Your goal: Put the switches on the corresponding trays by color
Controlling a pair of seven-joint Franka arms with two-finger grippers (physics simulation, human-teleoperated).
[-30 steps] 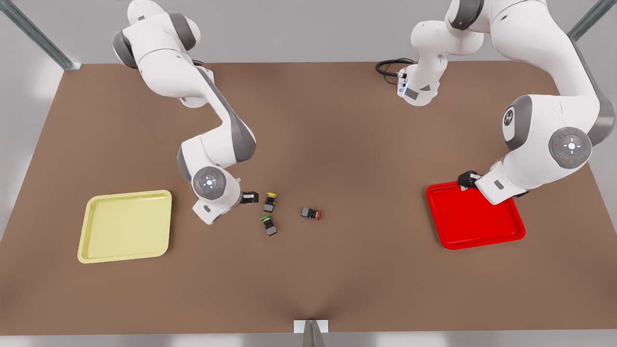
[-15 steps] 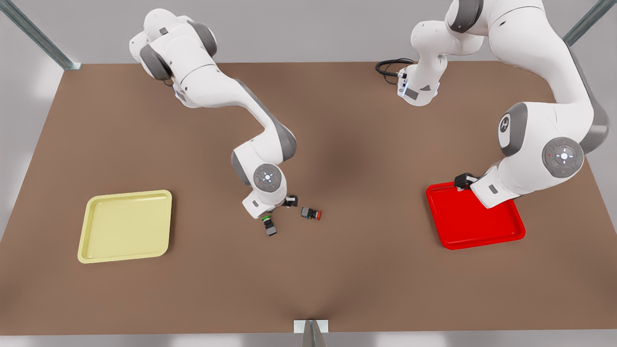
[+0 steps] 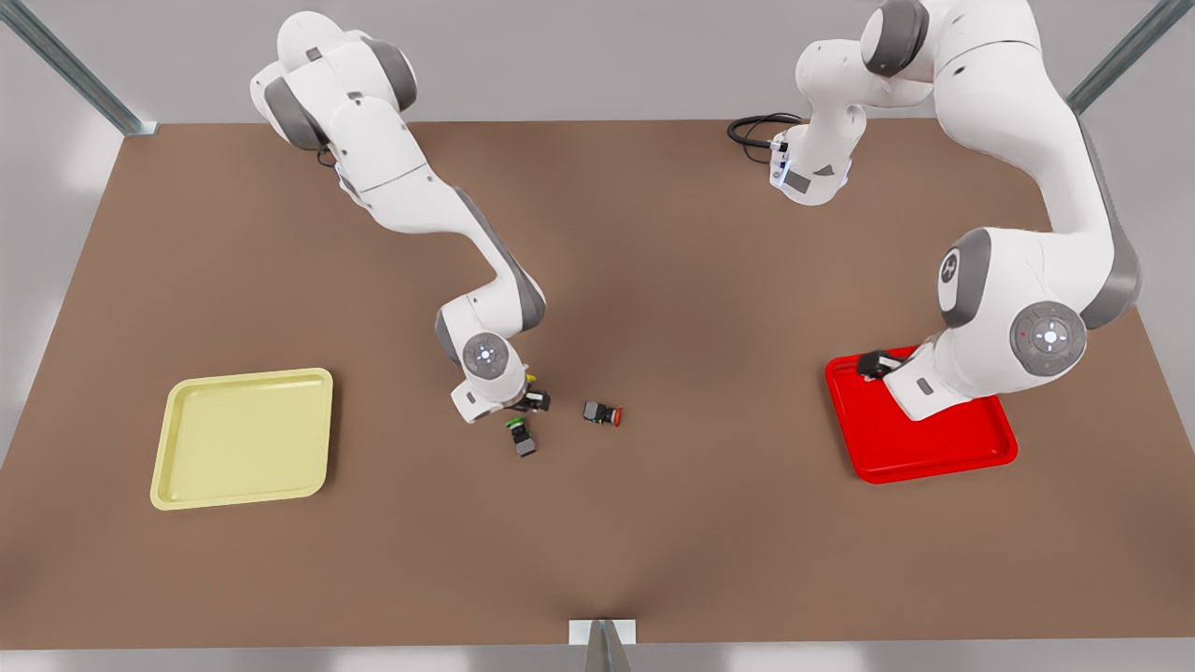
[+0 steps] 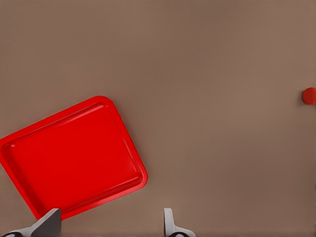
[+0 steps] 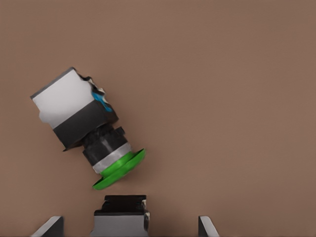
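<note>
In the front view, the yellow switch (image 3: 530, 379) is mostly hidden under my right gripper (image 3: 534, 401); only a bit of its yellow cap shows. In the right wrist view its dark body (image 5: 121, 205) lies between the right gripper's (image 5: 128, 224) open fingers, with gaps on both sides. The red switch (image 3: 602, 413) lies on its side a little to the front view's right; its cap (image 4: 309, 96) shows in the left wrist view. My left gripper (image 3: 873, 364) hangs open over the far-left corner of the red tray (image 3: 934, 448), whose rim (image 4: 140, 173) is seen past that gripper (image 4: 108, 224). The yellow tray (image 3: 177, 411) sits at the front view's left.
A green-capped switch (image 3: 521, 437) lies on its side just in front of the right gripper, close to its fingers (image 5: 101, 133). A black cable (image 3: 756, 129) coils at the table's far edge. Brown table (image 3: 597, 541) spreads between the trays.
My right gripper swung toward the front view's right past the yellow switch, then came back and now sits over it. The left arm drifted slightly toward the front view's left over the red tray.
</note>
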